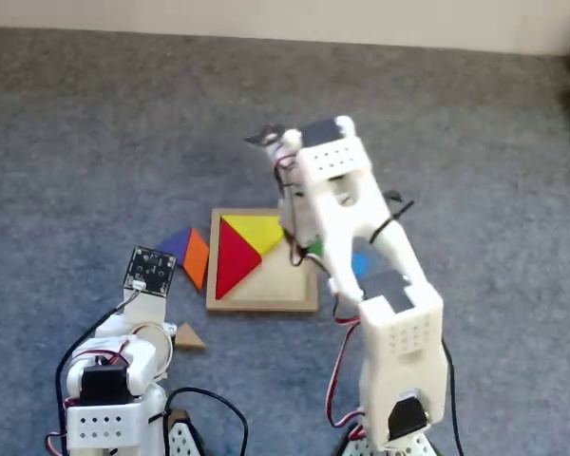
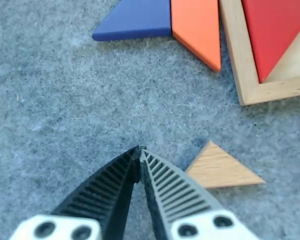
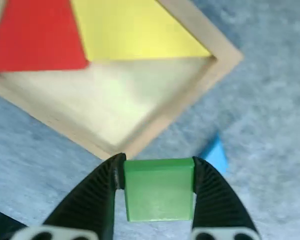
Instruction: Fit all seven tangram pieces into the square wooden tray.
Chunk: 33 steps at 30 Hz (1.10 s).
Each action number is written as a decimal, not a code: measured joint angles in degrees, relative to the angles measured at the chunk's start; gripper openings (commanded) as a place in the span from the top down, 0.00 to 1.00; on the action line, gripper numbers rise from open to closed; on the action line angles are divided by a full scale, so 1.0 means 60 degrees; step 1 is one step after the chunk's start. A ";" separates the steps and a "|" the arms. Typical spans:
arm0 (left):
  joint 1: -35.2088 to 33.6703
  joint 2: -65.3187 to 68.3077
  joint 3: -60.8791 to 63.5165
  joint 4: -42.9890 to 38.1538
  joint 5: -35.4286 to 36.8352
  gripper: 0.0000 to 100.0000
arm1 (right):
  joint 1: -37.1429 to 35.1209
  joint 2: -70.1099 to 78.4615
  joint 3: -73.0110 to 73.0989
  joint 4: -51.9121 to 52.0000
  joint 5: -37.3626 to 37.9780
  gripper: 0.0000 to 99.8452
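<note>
1. Surface (image 1: pixel 95 142): grey, felt-like, carrying everything listed.
2. Tray (image 1: pixel 266 302): square, wooden, near the middle of the surface, between the two arms.
3. Red triangle (image 1: pixel 233 258): large, lying flat in the tray along its left side.
4. Yellow triangle (image 1: pixel 252 233): large, in the tray along its far side, edge to edge with the red one. The rest of the tray floor is bare wood.
5. Right end effector (image 3: pixel 159 161): clamped on a green square (image 3: pixel 159 192), a finger against each of two opposite sides, at the tray's right rim.
6. Light blue piece (image 1: pixel 363 264): on the surface just right of the tray, partly under the right arm.
7. Orange piece (image 2: pixel 197 30): on the surface just outside the tray's left rim.
8. Dark blue piece (image 2: pixel 135 20): touching the orange piece on its side away from the tray.
9. Wooden triangle (image 2: pixel 220 169): small, on the surface nearer the arms than the tray.
10. Left end effector (image 2: pixel 140 150): fingers together, holding nothing, low over the surface just beside the wooden triangle.
</note>
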 measured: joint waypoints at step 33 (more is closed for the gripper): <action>0.0000 0.0000 0.0000 0.0000 0.0000 0.99 | -0.2154 -0.0015 0.2256 -0.2491 -0.1216 0.81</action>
